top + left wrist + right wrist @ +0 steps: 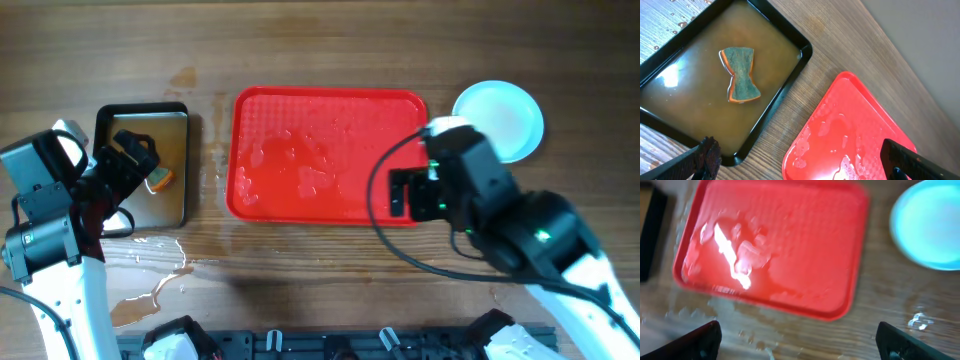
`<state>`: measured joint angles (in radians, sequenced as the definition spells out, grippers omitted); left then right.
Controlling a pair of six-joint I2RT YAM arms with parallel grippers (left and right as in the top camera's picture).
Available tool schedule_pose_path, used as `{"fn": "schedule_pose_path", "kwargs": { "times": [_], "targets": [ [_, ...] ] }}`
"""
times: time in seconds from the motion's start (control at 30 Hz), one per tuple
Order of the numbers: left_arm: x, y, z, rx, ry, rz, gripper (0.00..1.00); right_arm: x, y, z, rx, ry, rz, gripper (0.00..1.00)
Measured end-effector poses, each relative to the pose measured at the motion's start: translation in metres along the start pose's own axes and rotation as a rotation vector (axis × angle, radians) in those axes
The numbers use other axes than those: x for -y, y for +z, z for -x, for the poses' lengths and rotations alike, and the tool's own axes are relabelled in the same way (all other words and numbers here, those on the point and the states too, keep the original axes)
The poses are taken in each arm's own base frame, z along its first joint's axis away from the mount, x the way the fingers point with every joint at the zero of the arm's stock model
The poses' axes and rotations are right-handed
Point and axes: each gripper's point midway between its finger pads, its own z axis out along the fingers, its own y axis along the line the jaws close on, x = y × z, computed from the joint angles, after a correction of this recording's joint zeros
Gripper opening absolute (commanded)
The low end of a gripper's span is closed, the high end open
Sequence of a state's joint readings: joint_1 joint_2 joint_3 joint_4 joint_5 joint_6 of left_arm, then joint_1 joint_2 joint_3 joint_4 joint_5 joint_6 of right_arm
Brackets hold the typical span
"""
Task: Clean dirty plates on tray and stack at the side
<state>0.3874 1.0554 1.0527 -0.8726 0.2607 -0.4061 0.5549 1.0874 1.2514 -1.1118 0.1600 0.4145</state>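
The red tray (320,150) lies mid-table, wet and with no plates on it; it also shows in the left wrist view (850,135) and the right wrist view (780,245). Pale-mint plates (505,115) sit stacked on the table right of the tray, also in the right wrist view (930,225); how many I cannot tell. My right gripper (800,340) is open and empty over the table near the tray's front right corner. My left gripper (805,162) is open and empty over the dark pan.
A dark metal pan (180,205) of brownish water stands left of the tray, with an orange-and-green sponge (740,75) lying in it. Water puddles (150,285) spread on the wood at front left.
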Motion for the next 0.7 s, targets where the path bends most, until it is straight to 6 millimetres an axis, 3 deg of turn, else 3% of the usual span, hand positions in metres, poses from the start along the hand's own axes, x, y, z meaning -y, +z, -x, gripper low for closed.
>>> {"fn": "schedule_pose_path", "kwargs": {
  "times": [0.13,0.23,0.3,0.5,0.7],
  "targets": [
    [0.000,0.000,0.000,-0.001,0.000,0.000,1.00,0.049,-0.020,0.024,0.220,0.134,-0.037,1.00],
    [0.000,0.000,-0.001,-0.003,-0.001,0.000,1.00,0.073,-0.023,0.023,0.390,0.159,-0.026,1.00],
    [0.000,0.000,-0.001,-0.003,-0.001,-0.001,1.00,0.085,-0.020,0.007,0.499,0.155,-0.018,1.00],
    [0.000,0.000,-0.001,-0.005,-0.001,-0.002,1.00,0.095,-0.004,-0.029,0.711,0.136,0.022,1.00],
    [0.000,0.000,-0.001,-0.005,-0.001,-0.001,1.00,0.094,0.001,-0.029,0.884,0.075,0.041,1.00]
  ]
}}
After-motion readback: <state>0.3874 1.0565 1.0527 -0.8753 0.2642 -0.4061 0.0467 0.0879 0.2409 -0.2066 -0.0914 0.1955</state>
